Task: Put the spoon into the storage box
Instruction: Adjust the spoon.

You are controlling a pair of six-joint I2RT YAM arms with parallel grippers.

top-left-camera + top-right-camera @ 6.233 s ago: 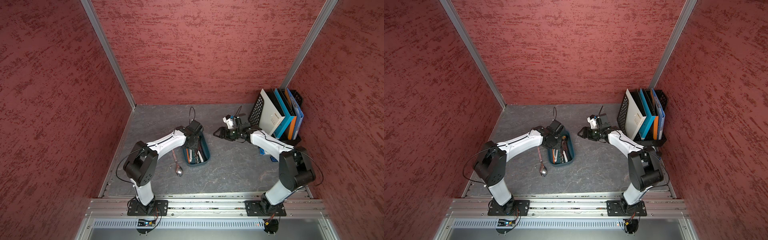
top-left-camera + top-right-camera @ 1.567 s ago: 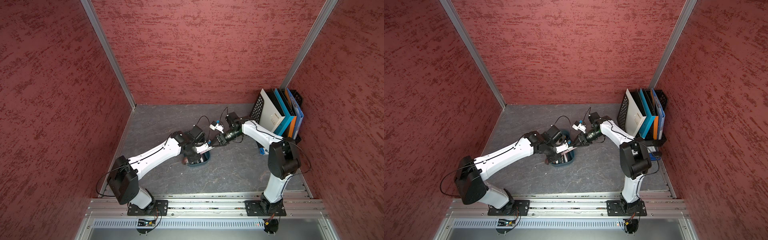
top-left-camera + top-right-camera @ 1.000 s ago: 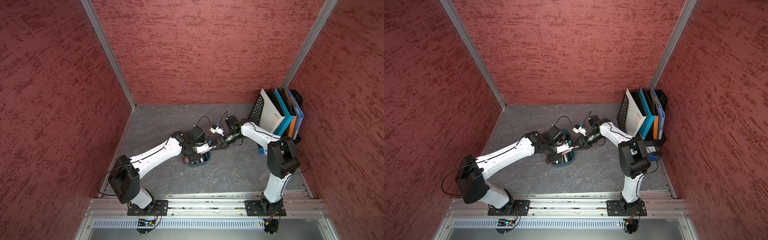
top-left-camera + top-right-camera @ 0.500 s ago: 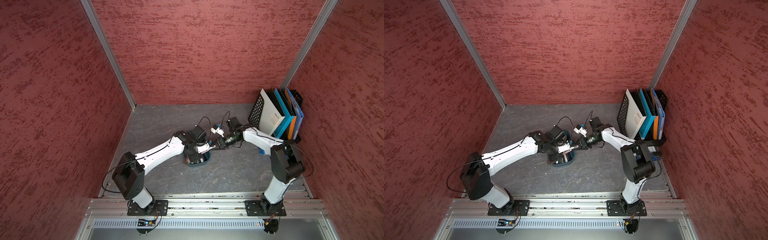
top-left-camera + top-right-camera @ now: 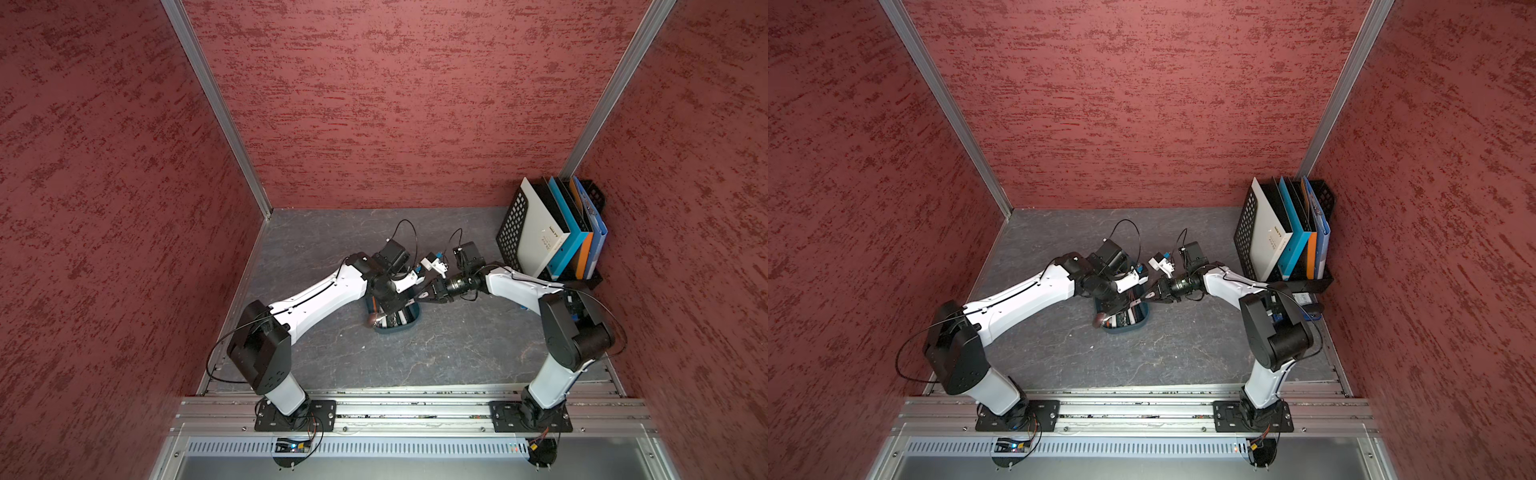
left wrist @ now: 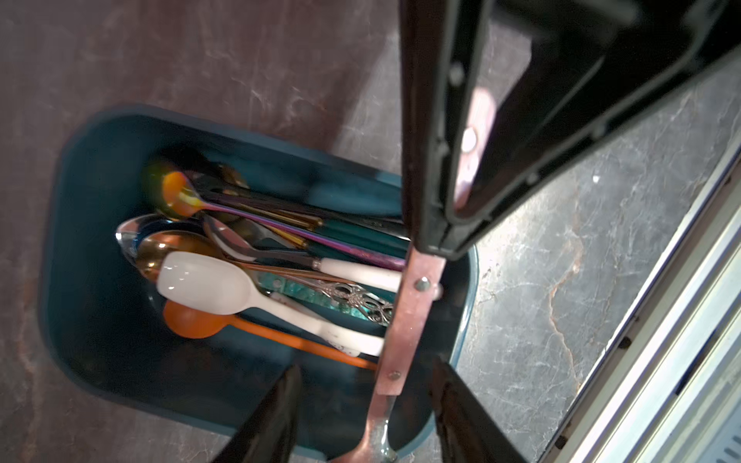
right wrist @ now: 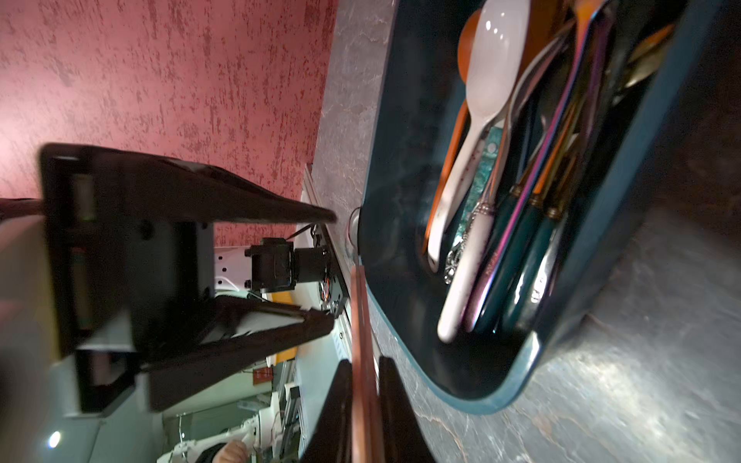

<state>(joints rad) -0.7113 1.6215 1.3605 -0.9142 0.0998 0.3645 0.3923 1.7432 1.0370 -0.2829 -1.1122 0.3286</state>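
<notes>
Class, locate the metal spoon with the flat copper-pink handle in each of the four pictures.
In a top view: copper-pink-handled metal spoon, bowl at the lower-left corner of the dark teal plastic storage box.
In a top view: same spot.
Left wrist: handle crossing the box's end.
Right wrist: handle pinched in the right gripper.
Shared landmark: the storage box.

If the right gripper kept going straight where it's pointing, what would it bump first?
Probably the left gripper, whose open black fingers straddle the copper-handled metal spoon that the right gripper grips, over the dark teal plastic storage box. Depth is unclear, so it might pass beneath.
</notes>
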